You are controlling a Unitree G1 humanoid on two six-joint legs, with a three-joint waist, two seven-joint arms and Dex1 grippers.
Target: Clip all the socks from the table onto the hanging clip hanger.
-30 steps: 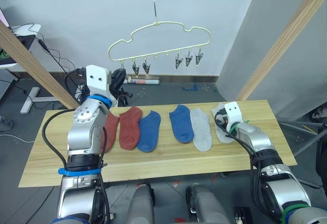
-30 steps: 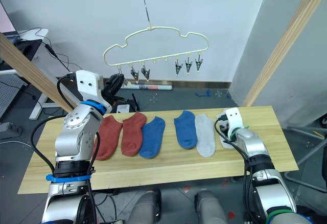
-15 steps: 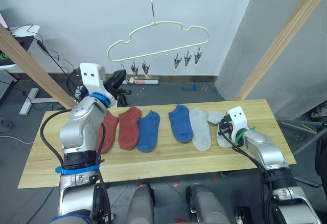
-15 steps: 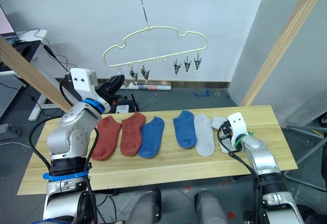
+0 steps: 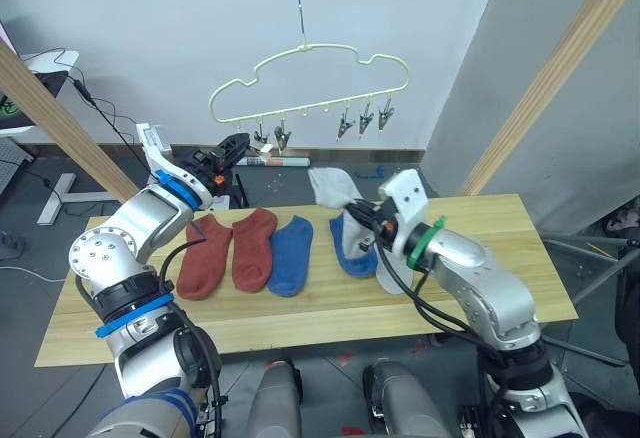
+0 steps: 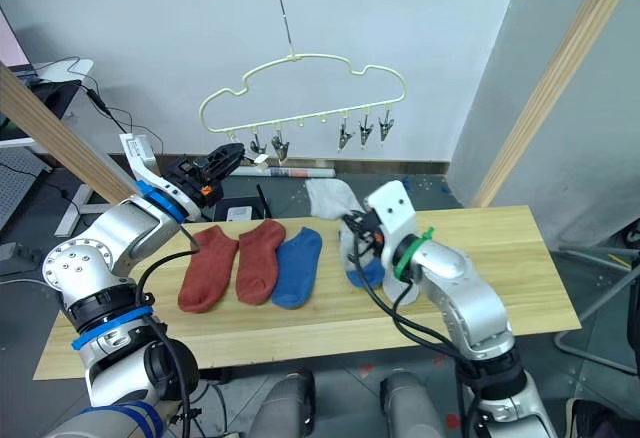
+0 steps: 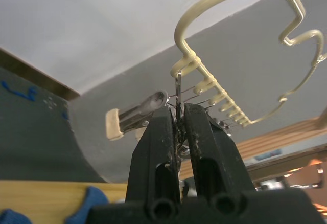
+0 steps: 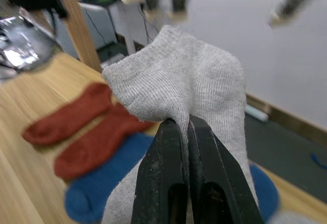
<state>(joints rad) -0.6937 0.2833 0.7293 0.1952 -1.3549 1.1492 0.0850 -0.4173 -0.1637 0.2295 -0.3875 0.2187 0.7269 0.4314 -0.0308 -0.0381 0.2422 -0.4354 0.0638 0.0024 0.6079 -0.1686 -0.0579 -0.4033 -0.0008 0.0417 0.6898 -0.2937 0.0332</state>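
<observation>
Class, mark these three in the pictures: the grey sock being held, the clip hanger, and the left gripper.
grey sock (image 8: 179, 81): right wrist view, on the bunched fabric above the fingers.
clip hanger (image 5: 305, 50): left eye view, on its top wire.
left gripper (image 7: 178, 119): left wrist view, between the fingertips at a clip.

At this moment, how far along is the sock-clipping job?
Nothing hangs yet: the clip hanger carries no socks. In hand: the right gripper is shut on a grey sock, lifted; the left gripper pinches a clip. Left: two rust-red socks, blue socks, another grey.
</observation>
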